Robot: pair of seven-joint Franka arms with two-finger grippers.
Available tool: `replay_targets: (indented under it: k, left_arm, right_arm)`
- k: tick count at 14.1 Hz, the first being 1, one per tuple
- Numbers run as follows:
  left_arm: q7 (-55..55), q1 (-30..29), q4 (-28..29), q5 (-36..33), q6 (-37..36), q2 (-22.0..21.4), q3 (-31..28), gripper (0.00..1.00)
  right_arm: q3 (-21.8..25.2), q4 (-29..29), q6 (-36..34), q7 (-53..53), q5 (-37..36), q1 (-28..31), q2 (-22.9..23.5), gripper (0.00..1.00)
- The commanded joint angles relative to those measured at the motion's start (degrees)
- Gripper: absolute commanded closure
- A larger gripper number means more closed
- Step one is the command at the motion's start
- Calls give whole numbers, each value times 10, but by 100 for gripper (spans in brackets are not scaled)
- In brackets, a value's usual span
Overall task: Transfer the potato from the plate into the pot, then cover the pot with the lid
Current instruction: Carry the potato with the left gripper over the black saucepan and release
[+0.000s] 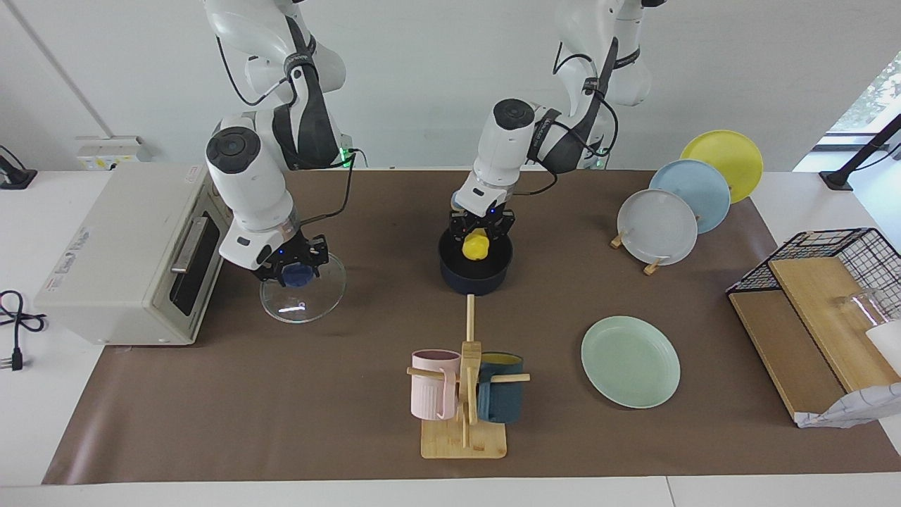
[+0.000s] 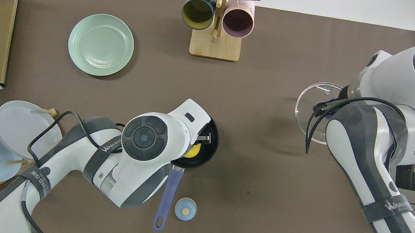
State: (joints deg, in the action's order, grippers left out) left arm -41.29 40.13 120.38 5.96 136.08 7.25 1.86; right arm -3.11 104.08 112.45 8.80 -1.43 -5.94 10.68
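where brown mat (image 1: pixel 366 429) ends, seemingly white table (image 1: pixel 42 415).

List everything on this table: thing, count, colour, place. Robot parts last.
potato: 1, yellow, held over the pot
pot: 1, navy, mid-table, handle toward the robots
lid: 1, clear glass, blue knob, in front of the toaster oven
plate: 1, mint green, bare, farther from the robots than the pot
racked plates: 3, grey, light blue, yellow, at the left arm's end
mug stand: 1, wooden, holding a pink and a teal mug
bell: 1, blue dome, beside the pot handle
toaster oven: 1, off-white, right arm's end
wire basket: 1, black, left arm's end
left tool: shut on the potato
right tool: at the lid's knob
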Motion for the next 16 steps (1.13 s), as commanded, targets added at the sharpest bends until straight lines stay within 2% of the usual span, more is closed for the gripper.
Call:
replay_targets:
  k: [1, 4, 11, 13, 14, 16]
  left_arm:
    - [16, 10, 36, 1, 52, 2, -11, 100]
    - [29, 10, 38, -6, 54, 11, -11, 100]
    - [28, 28, 45, -16, 66, 23, -12, 100]
    - [28, 28, 46, -37, 66, 30, -12, 100]
    - [28, 28, 46, -40, 67, 30, -12, 86]
    - [29, 28, 46, -40, 65, 30, -12, 37]
  right_arm:
    - [-5, -20, -16, -12, 5, -1, 10, 100]
    - [-6, -60, -64, -69, 5, -29, 11, 100]
    - [-6, -76, -77, -107, 17, -57, 11, 100]
    - [-6, -78, -82, -114, 18, -57, 11, 100]
    - [-6, -78, -82, -120, 18, -58, 11, 100]
    - [-6, -78, -83, -128, 18, -63, 10, 100]
